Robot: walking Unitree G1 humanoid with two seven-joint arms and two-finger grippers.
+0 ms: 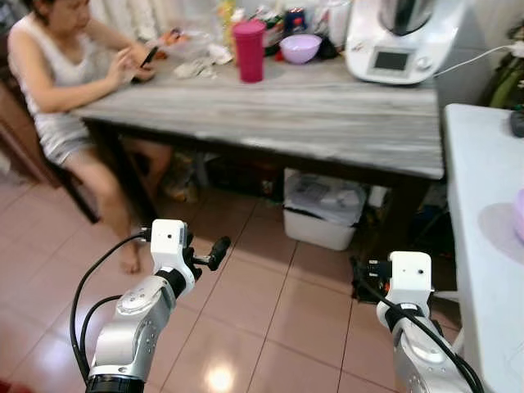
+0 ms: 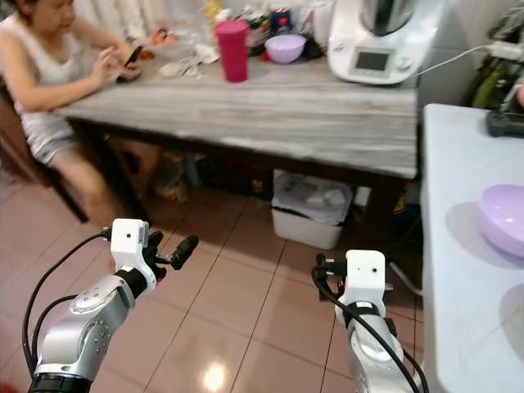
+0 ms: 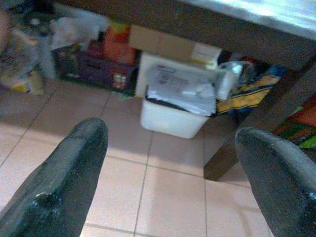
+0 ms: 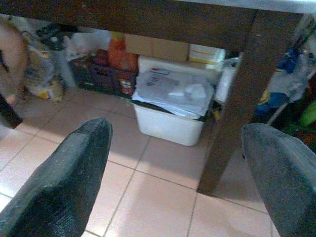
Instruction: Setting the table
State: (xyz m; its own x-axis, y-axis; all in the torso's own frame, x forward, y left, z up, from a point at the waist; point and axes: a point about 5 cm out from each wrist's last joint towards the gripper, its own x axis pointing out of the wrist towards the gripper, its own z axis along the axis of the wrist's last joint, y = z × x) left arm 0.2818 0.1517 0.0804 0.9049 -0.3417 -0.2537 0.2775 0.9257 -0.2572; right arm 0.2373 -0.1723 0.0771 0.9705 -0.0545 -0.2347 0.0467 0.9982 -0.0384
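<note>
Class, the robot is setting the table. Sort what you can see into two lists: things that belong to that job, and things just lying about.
Belongs to the job:
wooden table
pink cup
purple bowl on the wooden table
purple bowl on the white counter

Just lying about:
kitchen machine
white bin under the table
phone in the person's hand

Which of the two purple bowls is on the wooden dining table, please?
The smaller-looking purple bowl at the table's far edge, between the pink cup and the white kitchen machine. The other bowl sits on the white counter.
</note>
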